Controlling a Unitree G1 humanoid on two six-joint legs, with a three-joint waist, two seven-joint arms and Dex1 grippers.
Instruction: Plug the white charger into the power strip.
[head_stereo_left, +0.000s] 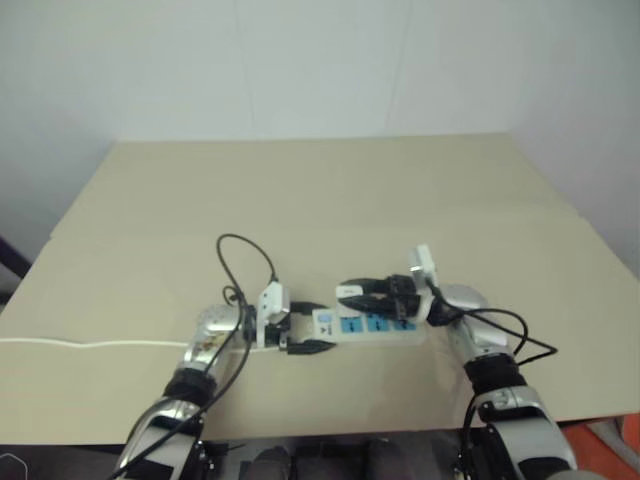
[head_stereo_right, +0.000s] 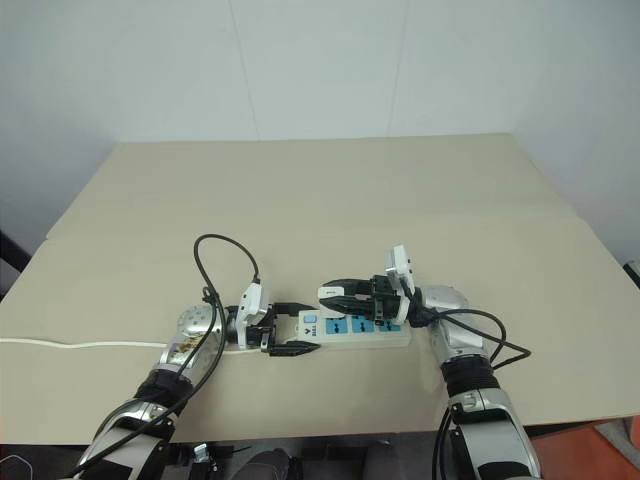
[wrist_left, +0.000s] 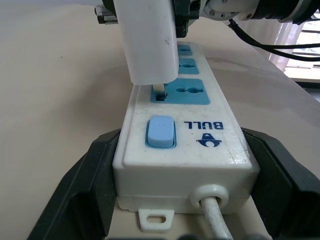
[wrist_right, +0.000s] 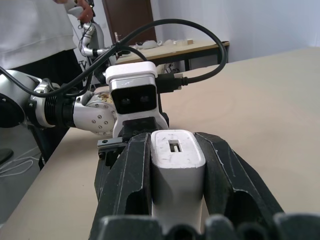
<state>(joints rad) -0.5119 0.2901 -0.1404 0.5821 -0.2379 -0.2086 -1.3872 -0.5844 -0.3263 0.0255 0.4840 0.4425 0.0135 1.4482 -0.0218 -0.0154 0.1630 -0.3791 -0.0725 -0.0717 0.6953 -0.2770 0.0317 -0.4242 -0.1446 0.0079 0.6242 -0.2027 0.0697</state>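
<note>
We see the white charger (wrist_left: 150, 40), a smooth, rounded block of matte plastic, standing upright over the power strip (wrist_left: 185, 132) with a metal prong entering the slots of the blue socket nearest the switch end. From the right wrist view its back face (wrist_right: 176, 155) shows a small rectangular port and faint scuffs. The right claw (wrist_right: 176, 175) is clenched on the charger, its two black, ribbed fingers (wrist_right: 132, 175) pressing the charger's sides.

The power strip is a long white plastic bar with softly rounded edges, lying flat on the worktop (head_stereo_left: 330, 200). It carries three pale blue sockets in a row, a rounded blue switch (wrist_left: 160, 131) and blue printed lettering beside it. A thick white cord (wrist_left: 215, 215) leaves the switch end through a round collar. The left claw (head_stereo_left: 300, 328) is clenched on this end of the power strip, one black finger (wrist_left: 82, 190) against each long side.

The two claws face each other near the front of the worktop, a broad, plain beige surface with a matte finish. A thin white cable (head_stereo_left: 90, 344) runs along it towards the robot's left. Behind it stands a pale wall. In the right wrist view, a person in a white top (wrist_right: 35, 30) stands beyond the worktop.
</note>
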